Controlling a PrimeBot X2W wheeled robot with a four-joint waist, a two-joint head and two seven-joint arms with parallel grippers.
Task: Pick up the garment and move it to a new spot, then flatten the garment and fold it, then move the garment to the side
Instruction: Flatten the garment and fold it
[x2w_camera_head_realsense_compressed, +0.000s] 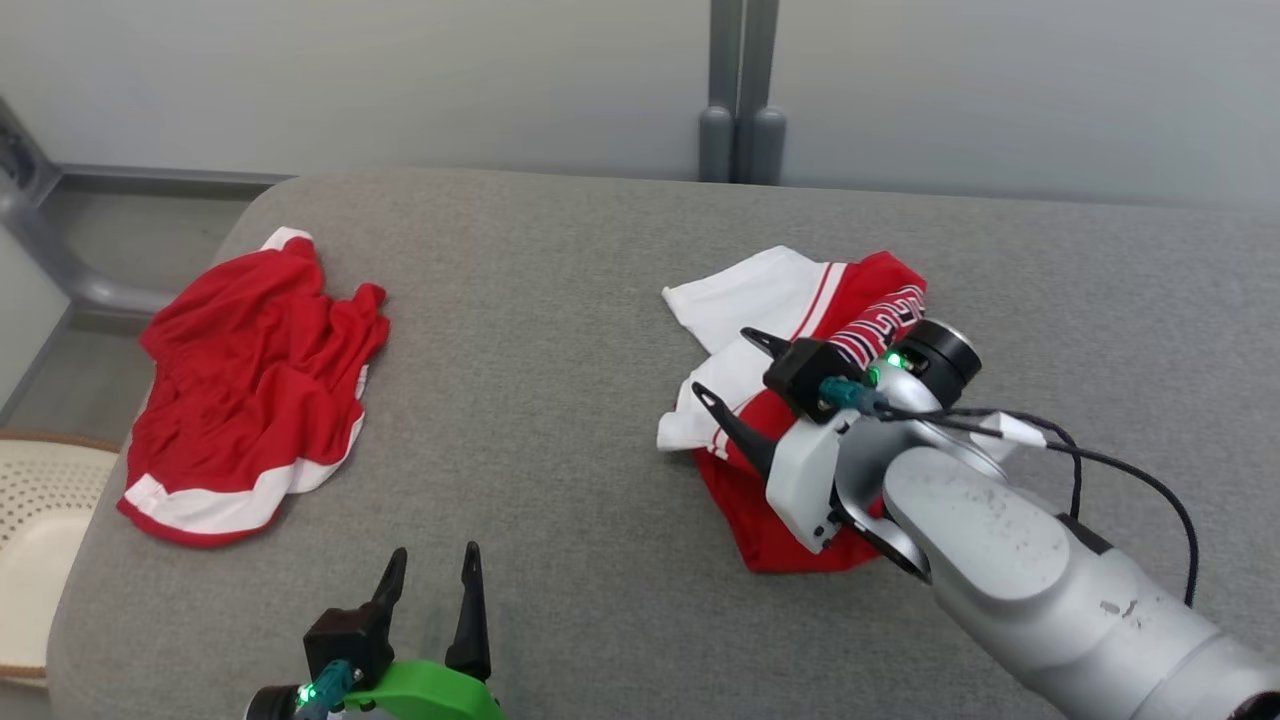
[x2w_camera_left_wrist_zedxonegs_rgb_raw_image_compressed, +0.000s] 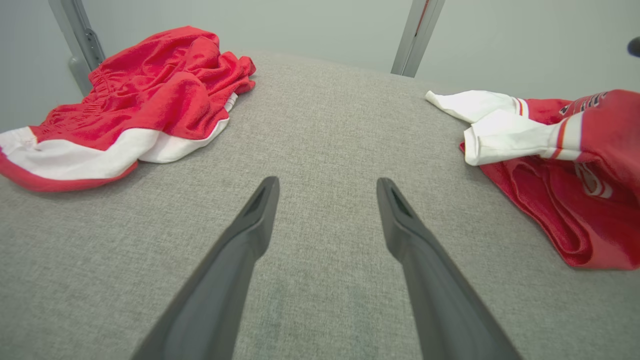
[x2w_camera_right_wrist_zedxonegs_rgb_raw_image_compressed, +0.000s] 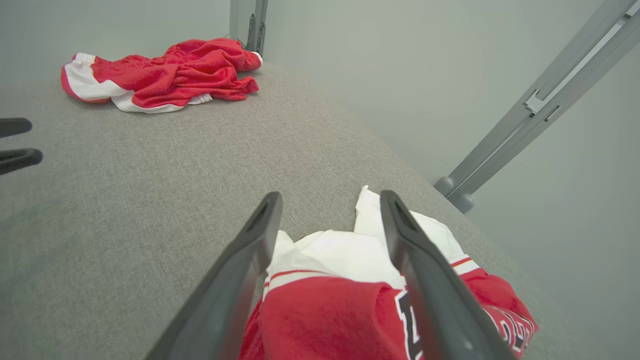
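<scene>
A crumpled red and white garment (x2w_camera_head_realsense_compressed: 790, 290) with striped trim lies right of centre on the grey padded table (x2w_camera_head_realsense_compressed: 560, 400). My right gripper (x2w_camera_head_realsense_compressed: 725, 362) hangs over its near left part, open, with nothing between its fingers. In the right wrist view the garment (x2w_camera_right_wrist_zedxonegs_rgb_raw_image_compressed: 330, 310) lies under the right gripper (x2w_camera_right_wrist_zedxonegs_rgb_raw_image_compressed: 330, 196), whose fingers point past its white edge. My left gripper (x2w_camera_head_realsense_compressed: 434, 552) stands open at the table's front edge, apart from all cloth. In the left wrist view the left gripper (x2w_camera_left_wrist_zedxonegs_rgb_raw_image_compressed: 327, 182) points at bare table, with the garment (x2w_camera_left_wrist_zedxonegs_rgb_raw_image_compressed: 540, 175) off to its right.
A second piece, crumpled red shorts with a white band (x2w_camera_head_realsense_compressed: 250, 390), lies at the table's left end, also visible as the shorts (x2w_camera_left_wrist_zedxonegs_rgb_raw_image_compressed: 150, 95) and the shorts (x2w_camera_right_wrist_zedxonegs_rgb_raw_image_compressed: 165, 75). A pale woven basket (x2w_camera_head_realsense_compressed: 40, 520) stands beyond the left edge. A grey post (x2w_camera_head_realsense_compressed: 740, 100) rises behind the table.
</scene>
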